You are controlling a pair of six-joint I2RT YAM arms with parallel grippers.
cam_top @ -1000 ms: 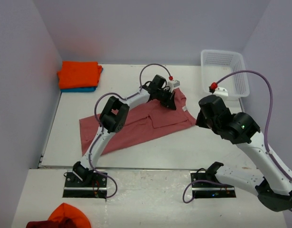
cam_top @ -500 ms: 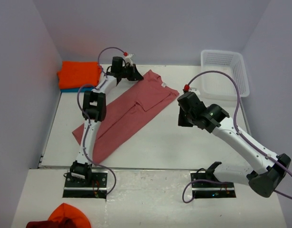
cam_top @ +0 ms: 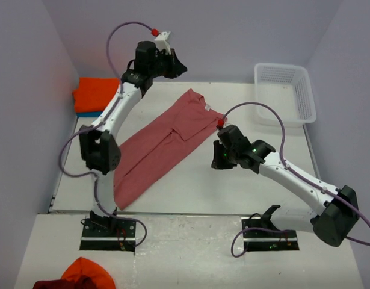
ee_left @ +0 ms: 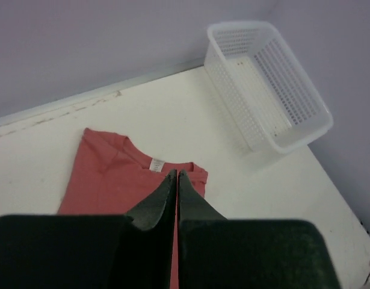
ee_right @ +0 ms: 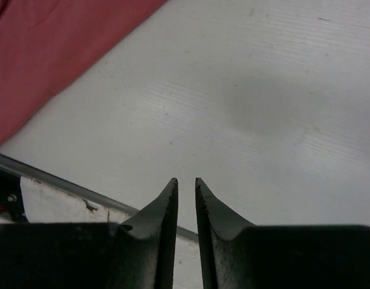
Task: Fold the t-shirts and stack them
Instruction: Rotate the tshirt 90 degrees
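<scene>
A dusty salmon-red t-shirt lies flat in a long diagonal strip across the table, its white tag at the far end. A bright orange t-shirt sits folded on a teal-blue one at the back left. My left gripper hangs high above the red shirt's collar end, its jaws shut with nothing in them. My right gripper hovers low over bare table just right of the red shirt. Its fingers stand a narrow gap apart and hold nothing.
A white lattice basket stands at the back right, also seen in the left wrist view. Orange and dark red cloth lies below the table's near edge at the left. Walls close in the left, back and right.
The left gripper dragged the red shirt's collar end back and left, laying it out long, then let go and rose. The right gripper swung left toward the shirt and parted slightly.
</scene>
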